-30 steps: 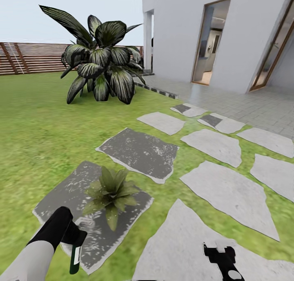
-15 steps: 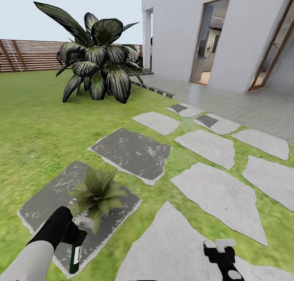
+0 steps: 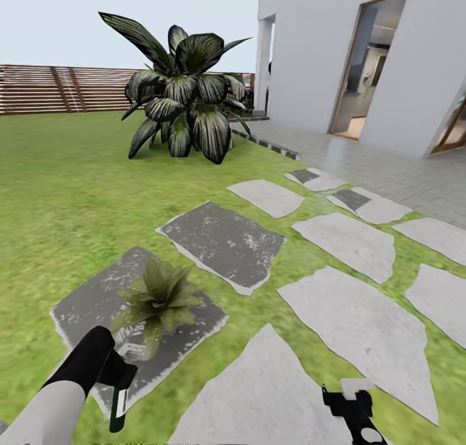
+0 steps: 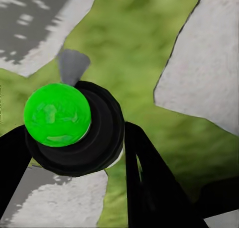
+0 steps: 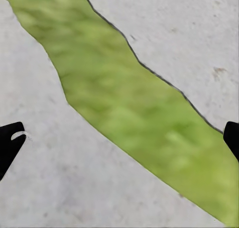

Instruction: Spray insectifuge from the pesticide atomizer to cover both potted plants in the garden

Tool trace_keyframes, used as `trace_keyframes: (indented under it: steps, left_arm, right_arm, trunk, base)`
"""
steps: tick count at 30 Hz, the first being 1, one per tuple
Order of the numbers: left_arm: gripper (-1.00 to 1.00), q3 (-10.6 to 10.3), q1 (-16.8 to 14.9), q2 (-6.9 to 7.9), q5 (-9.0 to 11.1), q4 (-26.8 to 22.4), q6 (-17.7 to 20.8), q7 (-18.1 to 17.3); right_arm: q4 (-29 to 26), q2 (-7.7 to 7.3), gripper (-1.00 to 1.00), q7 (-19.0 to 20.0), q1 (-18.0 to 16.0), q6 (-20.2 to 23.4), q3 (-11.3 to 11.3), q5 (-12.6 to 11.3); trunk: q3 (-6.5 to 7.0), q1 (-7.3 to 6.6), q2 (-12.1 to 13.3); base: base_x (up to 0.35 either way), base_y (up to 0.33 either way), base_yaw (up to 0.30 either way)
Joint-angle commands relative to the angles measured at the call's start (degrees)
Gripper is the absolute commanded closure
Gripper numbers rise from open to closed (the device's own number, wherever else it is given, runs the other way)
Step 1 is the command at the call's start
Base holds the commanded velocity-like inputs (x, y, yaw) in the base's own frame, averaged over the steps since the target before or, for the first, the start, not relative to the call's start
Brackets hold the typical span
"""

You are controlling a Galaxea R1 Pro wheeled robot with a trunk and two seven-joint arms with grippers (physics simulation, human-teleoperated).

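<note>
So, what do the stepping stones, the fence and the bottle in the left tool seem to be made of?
The stepping stones look like rough natural stone with a matte finish: irregular edges, mottled grey and white faces. The fence seems to be brown wooden slats, though painted metal is possible. The pesticide atomizer in the left tool looks like smooth dark plastic with a pale label; in the wrist view its end is glossy green.

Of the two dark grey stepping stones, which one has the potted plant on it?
The nearer dark stone, just ahead of the left gripper holding the atomizer. The potted plant sits on its right part; the farther dark stone is bare.
</note>
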Motion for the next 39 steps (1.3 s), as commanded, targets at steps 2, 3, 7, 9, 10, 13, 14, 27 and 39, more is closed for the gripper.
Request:
trace_keyframes:
  steps: [2,3,7,9,10,13,14,27,39]
  left_arm:
    - [1.0,0.24,-0.04,-0.04,-0.61,-0.06,0.12,-0.6]
    - [1.0,0.24,-0.04,-0.03,-0.61,-0.06,0.12,-0.61]
    - [1.0,0.06,-0.04,-0.12,-0.54,0.16,0.12,-0.59]
    - [1.0,0.0,-0.04,-0.13,-0.53,0.19,0.12,-0.59]
    - [1.0,-0.01,-0.04,-0.16,-0.53,0.16,0.12,-0.59]
    - [1.0,-0.02,-0.04,-0.44,-0.52,-0.01,0.12,-0.59]
    - [1.0,-0.03,-0.04,-0.49,-0.52,-0.03,0.12,-0.59]
    - [1.0,-0.03,-0.04,-0.57,-0.59,-0.15,0.12,-0.59]
    - [1.0,0.12,-0.04,-0.52,-0.62,-0.23,0.12,-0.59]
  right_arm:
    - [0.1,0.03,-1.0,-0.17,-0.04,-0.29,-0.37,0.62]
    - [0.1,0.05,-1.0,-0.17,-0.05,-0.29,-0.37,0.63]
    - [0.13,0.12,-1.0,-0.16,-0.06,-0.29,-0.37,0.59]
    - [0.13,0.12,-1.0,-0.17,-0.05,-0.29,-0.37,0.62]
    - [0.13,0.12,-1.0,-0.15,-0.06,-0.27,-0.37,0.62]
    - [0.13,0.12,-1.0,-0.14,-0.05,-0.28,-0.37,0.62]
    - [0.12,0.12,-1.0,-0.15,-0.04,-0.27,-0.37,0.62]
    - [0.18,0.21,-1.0,0.1,-0.04,-2.02,-0.36,0.66]
    - [0.19,0.21,-1.0,0.1,-0.06,-2.04,-0.37,0.66]
  trunk:
    - [0.0,-0.01,-0.02]
    - [0.03,-0.01,-0.02]
    - [0.12,-0.01,-0.02]
    - [0.17,-0.01,-0.02]
    - [0.2,-0.01,-0.02]
    - [0.27,-0.01,-0.02]
    - [0.3,-0.01,-0.02]
    - [0.33,-0.01,-0.02]
    - [0.54,-0.01,-0.02]
  base:
    - [0.0,-0.011,0.269]
    - [0.0,-0.005,0.269]
    - [0.0,-0.001,0.269]
    - [0.064,-0.032,0.269]
    - [0.124,-0.105,0.269]
    - [0.174,-0.174,0.269]
    - [0.196,-0.196,0.269]
    - [0.209,-0.204,0.054]
    - [0.173,-0.236,0.187]
